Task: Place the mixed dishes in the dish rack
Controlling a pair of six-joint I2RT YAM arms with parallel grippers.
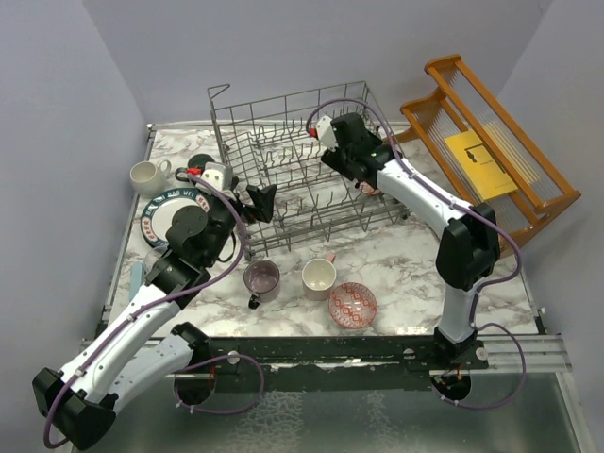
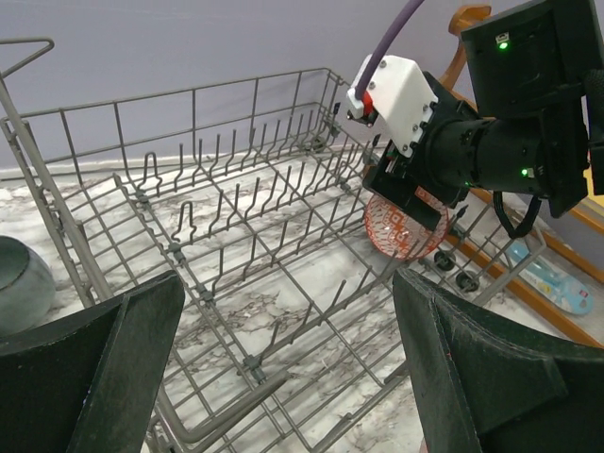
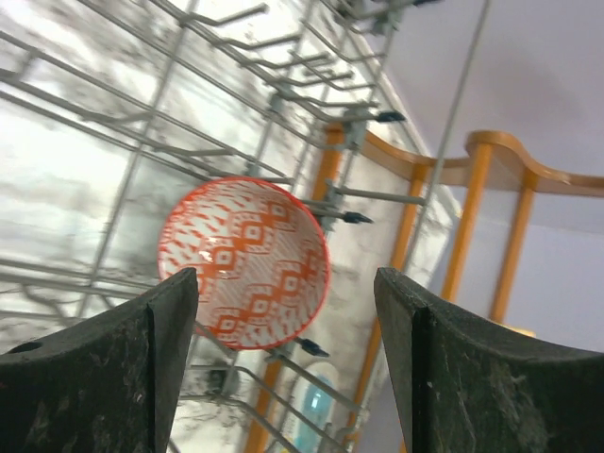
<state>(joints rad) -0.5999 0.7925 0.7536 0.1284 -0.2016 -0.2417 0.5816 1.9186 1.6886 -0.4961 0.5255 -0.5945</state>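
Note:
The grey wire dish rack stands at the table's back middle. One red-and-white bowl leans on the tines at its right end; it also shows in the right wrist view and the left wrist view. My right gripper hangs open just above it, holding nothing. My left gripper is open and empty over the rack's left front corner. On the table lie a second red bowl, a purple mug, a cream mug, a white mug, a grey-green mug and the plate.
An orange-brown wooden slatted rack with a yellow card stands at the far right. A light-blue item lies within its frame. Grey walls close in the table on three sides.

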